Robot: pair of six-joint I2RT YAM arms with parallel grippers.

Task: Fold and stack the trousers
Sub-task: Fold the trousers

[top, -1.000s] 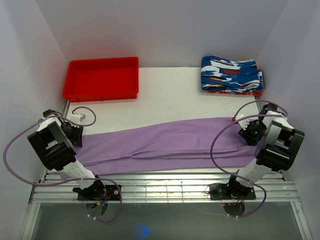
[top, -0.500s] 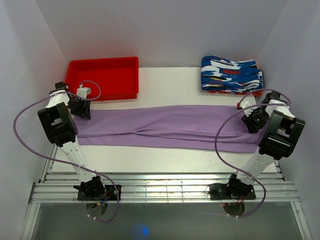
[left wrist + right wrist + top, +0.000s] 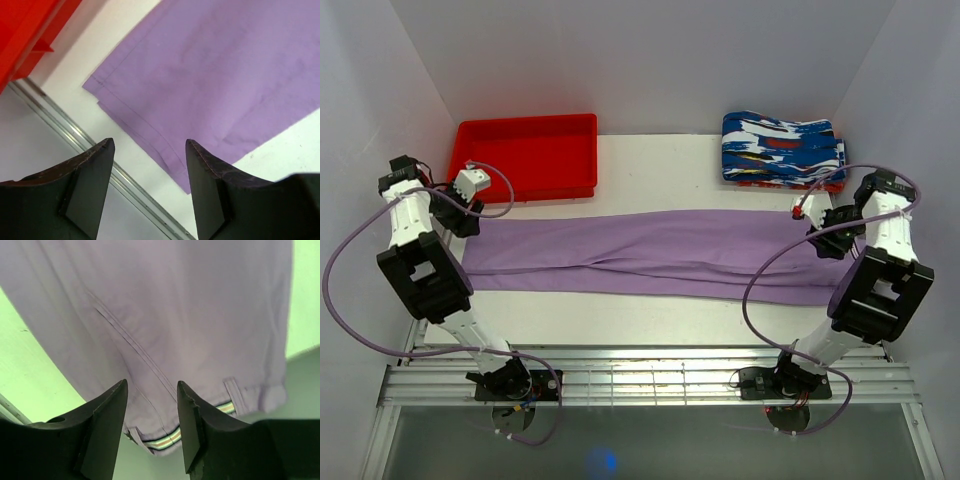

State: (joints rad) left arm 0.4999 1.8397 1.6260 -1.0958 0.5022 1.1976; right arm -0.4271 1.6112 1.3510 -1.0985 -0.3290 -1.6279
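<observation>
White table (image 3: pixel 700 170), grey walls: lilac trousers (image 3: pixel 650 255) laid flat, long axis running left to right between both arms.

From the top view, the left tool (image 3: pixel 458 218) is seen at the trousers' left end and the right tool (image 3: pixel 828 235) at their right end, each arm nearest its own end. From the left wrist view, the left tool (image 3: pixel 150 145) is held open above the leg hems (image 3: pixel 130 120), nothing gripped, with the red tray (image 3: pixel 25 30) just beyond. From the right wrist view, the right tool (image 3: pixel 150 385) is likewise parted and empty over the waistband (image 3: pixel 160 442). The next fold is judged to run along that long axis, one end being carried over toward the other.
</observation>
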